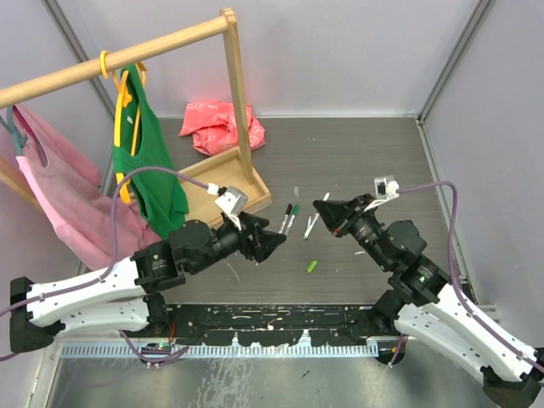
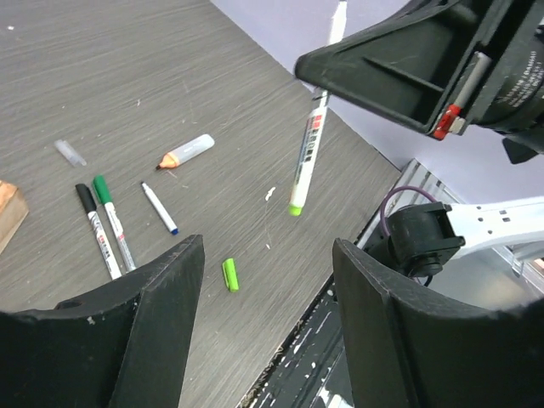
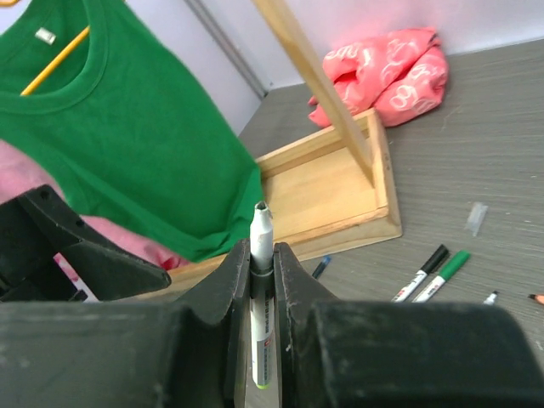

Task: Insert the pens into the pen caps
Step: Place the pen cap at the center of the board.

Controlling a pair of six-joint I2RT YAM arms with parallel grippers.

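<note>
My right pincer [image 3: 261, 270] was clenched on a white-barrelled marker [image 3: 261, 228], gripping it mid-barrel. Its tapered end poked up past the fingers and its lime-green end hung below, clear of the table [image 1: 357, 161]. My left pincer [image 2: 268, 327] stood released, its matte black fingers wide apart with nothing between them, facing that marker. Below it a small lime-green cap [image 2: 230, 274] lay loose on the table. Farther off lay a black-capped marker [image 2: 99, 234] and a green-capped marker [image 2: 116, 228] side by side, a thin blue-tipped one [image 2: 159, 207], and a stubby orange-tipped piece [image 2: 185, 150], possibly a short pen. The table was dark grey, finely wood-grained and scuffed, closed in by pale walls. A smooth wooden garment rack [image 1: 238, 102] carried a green shirt [image 1: 153, 161].
</note>
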